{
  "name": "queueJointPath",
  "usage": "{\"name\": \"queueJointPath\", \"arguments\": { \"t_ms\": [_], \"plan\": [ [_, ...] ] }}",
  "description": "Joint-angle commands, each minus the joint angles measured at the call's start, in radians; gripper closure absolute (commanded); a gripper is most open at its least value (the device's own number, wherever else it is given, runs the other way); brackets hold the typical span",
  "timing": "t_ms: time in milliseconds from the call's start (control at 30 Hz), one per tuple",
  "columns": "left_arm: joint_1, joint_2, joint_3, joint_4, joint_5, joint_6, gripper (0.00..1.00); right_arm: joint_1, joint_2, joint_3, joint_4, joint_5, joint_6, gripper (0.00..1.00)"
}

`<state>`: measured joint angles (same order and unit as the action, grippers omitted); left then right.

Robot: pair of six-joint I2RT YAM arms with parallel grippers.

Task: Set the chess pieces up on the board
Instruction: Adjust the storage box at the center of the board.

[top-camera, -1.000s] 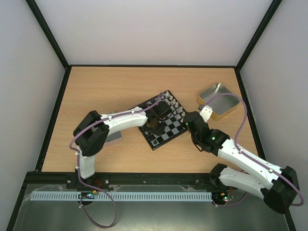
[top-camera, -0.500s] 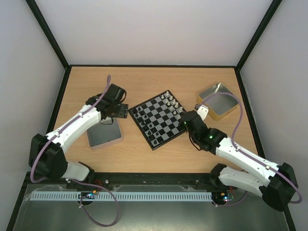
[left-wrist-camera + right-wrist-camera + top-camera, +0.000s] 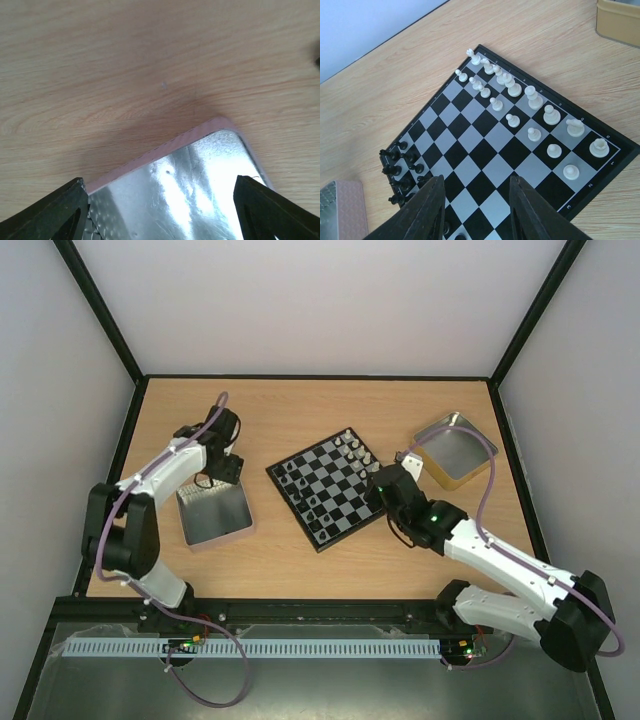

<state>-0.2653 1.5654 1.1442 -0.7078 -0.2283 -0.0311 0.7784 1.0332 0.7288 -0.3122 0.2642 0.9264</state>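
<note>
The board [image 3: 327, 490] lies in the middle of the table [image 3: 300, 410], turned like a diamond. The white pieces [image 3: 514, 90] stand in 2 rows along one edge of the board. The black pieces [image 3: 391, 170] stand along the edge across from them.

The left gripper [image 3: 160, 182] hangs over a corner of a silver tin [image 3: 200, 190] with a pink rim. This tin sits to the left of the board. The 2 fingers are far apart and hold nothing.

The right gripper [image 3: 475, 179] hangs over the board. Its 2 fingers are apart too, with nothing between them.

A gold tin [image 3: 455, 448] sits to the right of the board, not touching it.
</note>
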Motion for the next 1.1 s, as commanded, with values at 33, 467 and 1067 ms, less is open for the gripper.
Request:
{"name": "queueJointPath", "arguments": {
  "t_ms": [33, 467, 1067],
  "plan": [
    [0.033, 0.107, 0.046, -0.035, 0.002, 0.041, 0.23, -0.003, -0.052, 0.024, -0.038, 0.02, -0.006, 0.65],
    [0.143, 0.274, 0.112, -0.024, 0.044, -0.004, 0.56, -0.003, -0.017, 0.041, -0.007, 0.021, 0.002, 0.66],
    [0.196, 0.191, 0.03, -0.067, 0.022, -0.128, 0.96, -0.003, 0.004, 0.056, -0.013, 0.006, -0.024, 0.65]
  ]
}}
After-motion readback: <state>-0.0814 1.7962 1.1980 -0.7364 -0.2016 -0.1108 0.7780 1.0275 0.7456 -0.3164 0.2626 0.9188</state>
